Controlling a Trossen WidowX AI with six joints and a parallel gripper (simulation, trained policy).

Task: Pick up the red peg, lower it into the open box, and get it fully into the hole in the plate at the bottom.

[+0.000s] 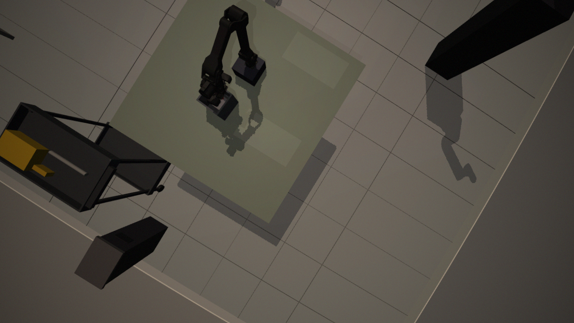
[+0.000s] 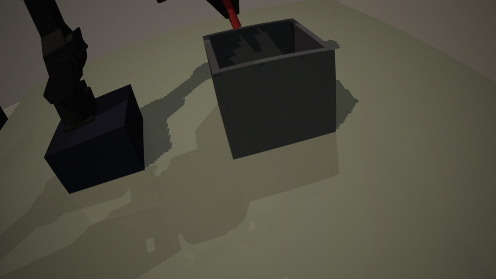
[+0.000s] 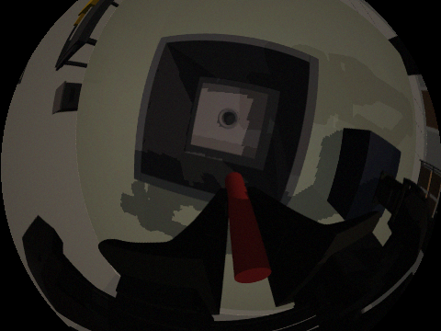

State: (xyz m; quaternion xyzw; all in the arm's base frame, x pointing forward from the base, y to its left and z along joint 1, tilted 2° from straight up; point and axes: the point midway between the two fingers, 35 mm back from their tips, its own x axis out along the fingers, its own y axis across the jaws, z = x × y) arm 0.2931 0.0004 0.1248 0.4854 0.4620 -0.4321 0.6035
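My gripper (image 2: 232, 13) (image 3: 237, 193) is shut on the red peg (image 2: 235, 23) (image 3: 248, 234). The peg leans in the exterior view, its lower end just above the far left rim of the open grey box (image 1: 228, 111) (image 2: 281, 104) (image 3: 314, 92). In the wrist view that end shows over the box's near inner wall. The pale plate (image 3: 211, 101) lies at the box bottom, with its round hole (image 3: 228, 118) empty and further up the view than the peg's end. In the top view the arm hides most of the box opening and the peg.
The dark blue base block (image 1: 253, 72) (image 2: 100, 149) (image 3: 363, 170) stands beside the box on the green table (image 1: 160, 120) (image 2: 409, 173). A black cart (image 1: 76, 160) with yellow blocks (image 1: 22, 148) stands by the table. A dark cabinet (image 1: 120, 253) stands on the floor.
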